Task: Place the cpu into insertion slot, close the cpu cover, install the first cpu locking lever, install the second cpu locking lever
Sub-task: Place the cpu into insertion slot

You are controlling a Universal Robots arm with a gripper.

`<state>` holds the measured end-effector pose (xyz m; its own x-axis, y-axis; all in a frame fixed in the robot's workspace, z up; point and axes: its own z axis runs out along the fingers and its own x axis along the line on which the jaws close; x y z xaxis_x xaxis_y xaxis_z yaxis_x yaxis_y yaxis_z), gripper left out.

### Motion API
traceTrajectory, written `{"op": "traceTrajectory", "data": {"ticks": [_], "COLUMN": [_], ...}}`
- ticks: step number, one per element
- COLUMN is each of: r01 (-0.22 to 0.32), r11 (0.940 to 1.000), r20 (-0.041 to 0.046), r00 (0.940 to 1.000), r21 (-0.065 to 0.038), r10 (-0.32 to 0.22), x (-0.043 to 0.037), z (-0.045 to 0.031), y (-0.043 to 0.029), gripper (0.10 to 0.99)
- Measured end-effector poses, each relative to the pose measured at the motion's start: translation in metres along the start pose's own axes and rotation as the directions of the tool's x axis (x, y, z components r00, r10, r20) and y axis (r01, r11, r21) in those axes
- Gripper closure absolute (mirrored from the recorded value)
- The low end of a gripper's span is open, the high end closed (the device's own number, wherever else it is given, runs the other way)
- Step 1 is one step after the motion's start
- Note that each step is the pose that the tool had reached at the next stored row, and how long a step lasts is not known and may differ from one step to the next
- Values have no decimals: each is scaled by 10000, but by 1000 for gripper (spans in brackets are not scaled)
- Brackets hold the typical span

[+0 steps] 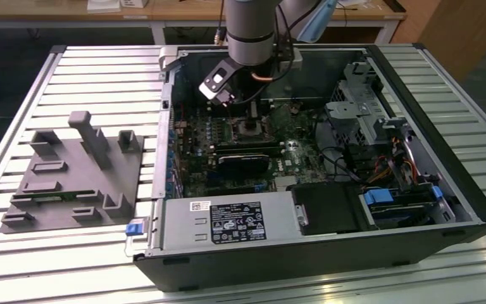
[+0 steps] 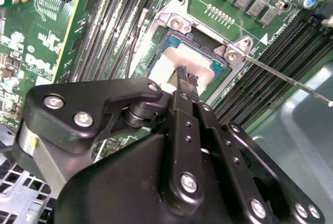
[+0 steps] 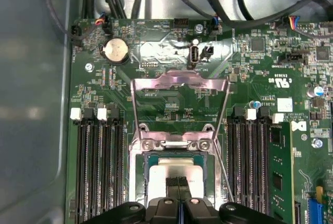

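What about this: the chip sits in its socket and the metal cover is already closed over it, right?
Not quite. The cpu sits in the insertion slot, but the cpu cover is swung open, as the first wrist view shows.

- A black-and-white sticker (image 1: 236,223) is lying on the grey power supply box (image 1: 182,223); its print and symbols are coming out too small to read.
- A small white sticker (image 1: 199,205) is sitting just beside it on the same box.
- White lettering (image 2: 39,60) is running across the green circuit board (image 2: 15,41) in the second wrist view.
- A small white triangle mark (image 2: 264,38) is standing on that board near a corner of the socket (image 2: 177,23).
- In the first wrist view, a white printed mark (image 3: 283,82) and a white square sticker (image 3: 284,104) are sitting on the board.
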<state>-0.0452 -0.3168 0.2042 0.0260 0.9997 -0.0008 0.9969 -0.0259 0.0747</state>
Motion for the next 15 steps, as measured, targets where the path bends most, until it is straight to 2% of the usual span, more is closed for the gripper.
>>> {"op": "traceTrajectory", "data": {"ticks": [5,15], "r01": [-337,-393], "r11": [9994,9992], "r20": [26,27], "r00": [9994,9992], "r21": [0,-2], "r10": [337,393], "x": [0,1], "z": [11,31], "y": [-1,-2], "gripper": [980,980]}}
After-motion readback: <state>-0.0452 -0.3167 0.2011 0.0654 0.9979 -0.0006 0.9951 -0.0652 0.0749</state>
